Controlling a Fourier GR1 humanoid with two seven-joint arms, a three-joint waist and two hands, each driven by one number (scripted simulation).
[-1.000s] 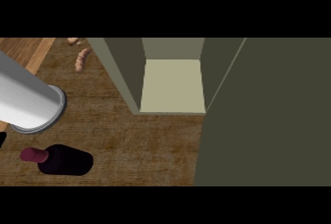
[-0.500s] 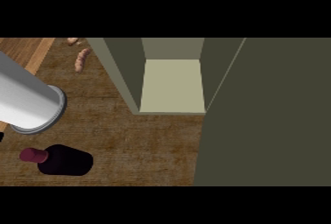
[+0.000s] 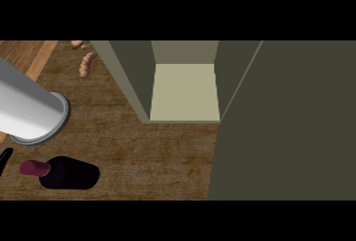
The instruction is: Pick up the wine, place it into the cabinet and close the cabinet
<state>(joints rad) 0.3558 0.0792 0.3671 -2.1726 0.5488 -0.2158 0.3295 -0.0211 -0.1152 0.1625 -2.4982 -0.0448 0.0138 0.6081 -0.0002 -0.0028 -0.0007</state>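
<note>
1. Dark glass marks the wine [image 3: 68, 172], a near-black bottle with a maroon cap, seen from steeply above so that it looks squat. It stands on the counter [image 3: 153, 155] near the view's lower left corner, its cap toward the left edge.

2. Nothing holds the bottle; open counter lies all round it, and it is well apart from the cabinet.

3. Just left of the cap, at the very edge of the view, a thin black sliver of the left hand [image 3: 5, 160] shows. So little of it is visible that I cannot tell whether its fingers are spread or curled, and it is not touching the bottle as far as I can see.

4. Above the bottle, a grey-white cylinder standing on the counter shows at the left edge, its round end rimmed in lighter grey and pointing down and right.

5. The right hand shows nowhere in the view.

6. The cabinet [image 3: 184, 92] stands open at upper centre, its pale floor bare between olive-green walls.

7. The cabinet door [image 3: 292, 122], a large olive panel, fills the right side of the view from top to bottom.

8. Two small pinkish-tan pieces [image 3: 86, 64] lie on the brown, wood-grained counter at upper left, near a strip of lighter wood [image 3: 38, 61] along the left.
</note>
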